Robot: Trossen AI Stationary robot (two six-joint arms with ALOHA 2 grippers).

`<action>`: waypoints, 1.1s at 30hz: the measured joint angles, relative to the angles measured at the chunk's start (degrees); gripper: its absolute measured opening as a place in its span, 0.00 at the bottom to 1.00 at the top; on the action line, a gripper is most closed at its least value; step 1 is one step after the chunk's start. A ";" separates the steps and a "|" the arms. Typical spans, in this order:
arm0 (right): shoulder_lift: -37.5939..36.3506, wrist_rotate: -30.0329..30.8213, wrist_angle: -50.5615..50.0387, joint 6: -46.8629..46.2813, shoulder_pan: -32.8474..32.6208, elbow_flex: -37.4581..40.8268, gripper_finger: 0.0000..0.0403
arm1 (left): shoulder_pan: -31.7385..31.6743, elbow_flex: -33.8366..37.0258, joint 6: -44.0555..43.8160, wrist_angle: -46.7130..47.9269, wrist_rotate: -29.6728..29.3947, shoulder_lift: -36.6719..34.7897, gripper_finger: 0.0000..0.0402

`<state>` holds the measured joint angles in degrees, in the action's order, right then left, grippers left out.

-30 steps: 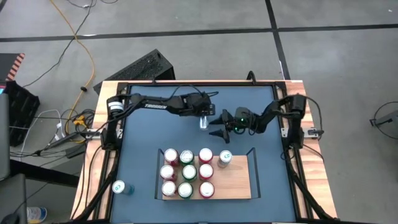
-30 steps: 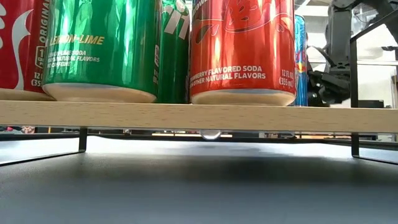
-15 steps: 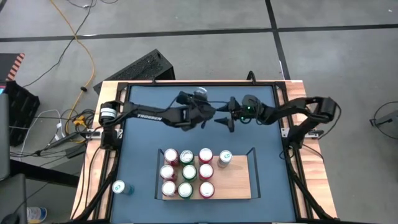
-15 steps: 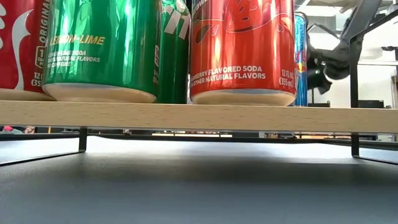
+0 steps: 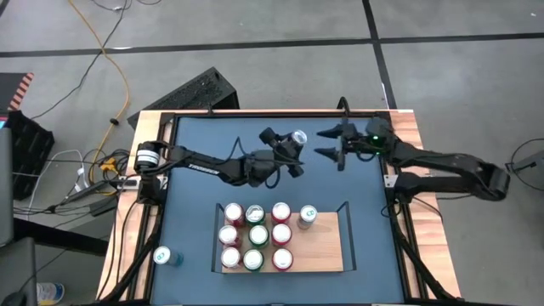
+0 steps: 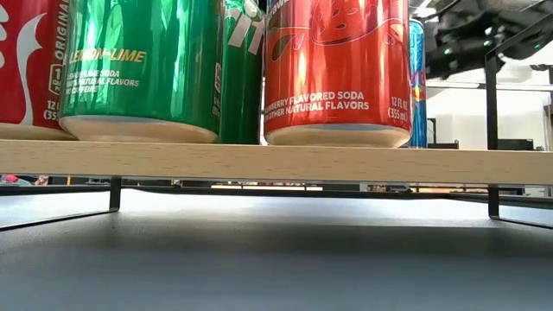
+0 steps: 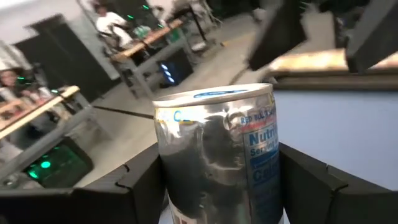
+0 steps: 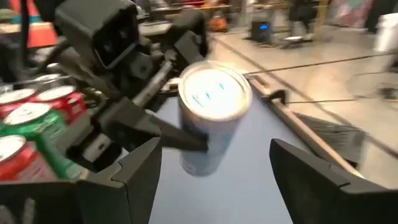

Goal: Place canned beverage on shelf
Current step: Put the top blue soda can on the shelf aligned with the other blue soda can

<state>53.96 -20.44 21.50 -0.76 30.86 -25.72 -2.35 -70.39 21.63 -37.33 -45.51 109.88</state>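
Seen level with the light-wood shelf (image 6: 276, 161), the shiny green can (image 6: 143, 69) reads "LEMON-LIME", then "SODA" and "FLAVORS" in small print. The glossy red can (image 6: 337, 69) beside it says "FLAVORED SODA", "NATURAL FLAVORS", "12 FL OZ" and "(355". A second red can (image 6: 22, 65) at the edge shows "ORIGINAL". The silver-and-blue can (image 7: 217, 155) in the left wrist view carries "RED BULL" and "Nutri".
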 joint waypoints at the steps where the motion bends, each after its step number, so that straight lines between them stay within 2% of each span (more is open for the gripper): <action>1: -2.24 1.10 -1.21 -0.93 0.10 0.02 0.72 | 0.11 -0.56 0.02 -0.27 -0.85 -0.09 0.59; 4: -6.93 5.67 -1.18 -6.45 -0.30 -0.07 0.72 | 0.31 -1.71 -0.24 -0.52 -5.39 -0.38 0.59; 7: -8.00 9.62 -3.08 -10.15 -1.57 -1.89 0.72 | 0.32 -1.95 1.63 0.46 -6.91 -0.02 0.59; 13: -2.50 17.03 -17.32 -4.64 -5.27 -11.99 0.72 | 0.28 -1.95 12.78 0.26 -7.28 0.10 0.59; 18: 2.76 17.22 -26.02 -2.30 -7.22 -22.68 0.72 | 0.44 -1.95 23.81 0.17 -8.01 0.10 0.59; 24: 8.34 17.18 -32.77 -0.35 -9.31 -32.12 0.72 | 0.44 -1.95 32.67 -0.11 -10.30 0.10 0.59; 27: 11.05 16.94 -34.33 -0.49 -10.31 -34.10 0.72 | 0.42 -1.95 36.58 -2.90 -12.54 0.10 0.59; 33: 14.60 16.70 -34.62 3.33 -12.23 -34.27 0.75 | 0.45 -1.99 43.01 -6.37 -12.97 0.10 0.59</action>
<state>68.56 -3.75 -13.13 2.57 18.63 -59.98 -1.90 -72.38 64.64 -43.70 -58.48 109.97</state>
